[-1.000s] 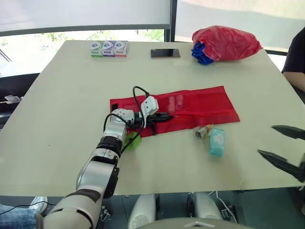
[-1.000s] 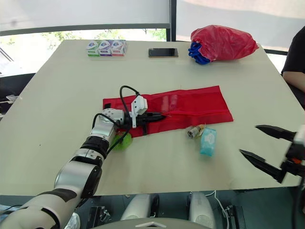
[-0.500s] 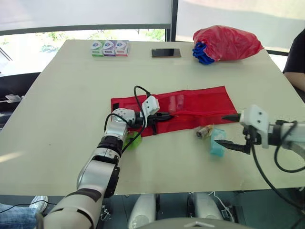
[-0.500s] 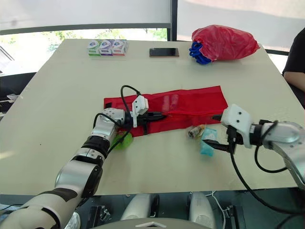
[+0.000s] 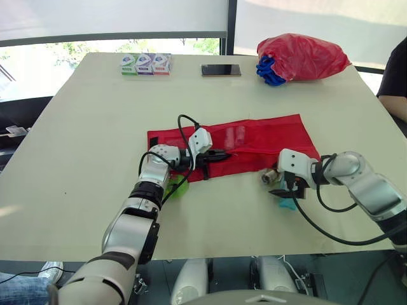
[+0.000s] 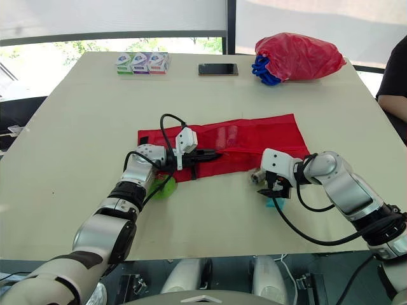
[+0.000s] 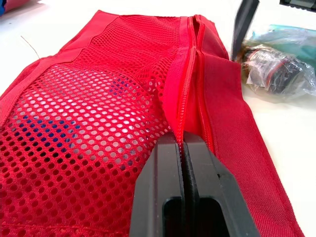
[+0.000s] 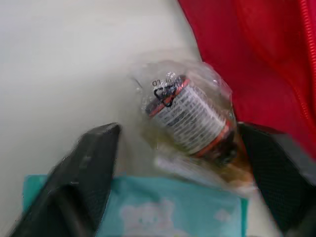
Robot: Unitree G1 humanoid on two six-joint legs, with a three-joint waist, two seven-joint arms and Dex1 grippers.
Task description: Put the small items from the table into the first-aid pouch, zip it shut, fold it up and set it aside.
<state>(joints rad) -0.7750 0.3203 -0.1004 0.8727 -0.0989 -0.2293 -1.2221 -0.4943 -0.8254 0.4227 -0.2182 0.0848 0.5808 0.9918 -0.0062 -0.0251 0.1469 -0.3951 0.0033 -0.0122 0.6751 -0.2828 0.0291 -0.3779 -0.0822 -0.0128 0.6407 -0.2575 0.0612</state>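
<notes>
Right gripper (image 5: pixel 280 186) has swung in from the right side to the loose items.
Head view: red pouch (image 5: pixel 267 136) lies flat on the table (image 5: pixel 95 127), left gripper (image 5: pixel 221 154) at its near edge. Left wrist: jaws closed, pinching pouch fabric beside the zipper (image 7: pixel 190 64). Right wrist: jaws spread wide, empty, straddling a wrapped vial (image 8: pixel 190 116) beside the teal packet (image 8: pixel 148 212).

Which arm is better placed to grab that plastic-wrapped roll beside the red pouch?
Right. The right gripper is open with a finger on either side of the wrapped roll, while the left gripper is shut on the red mesh pouch at its zipper edge.
</notes>
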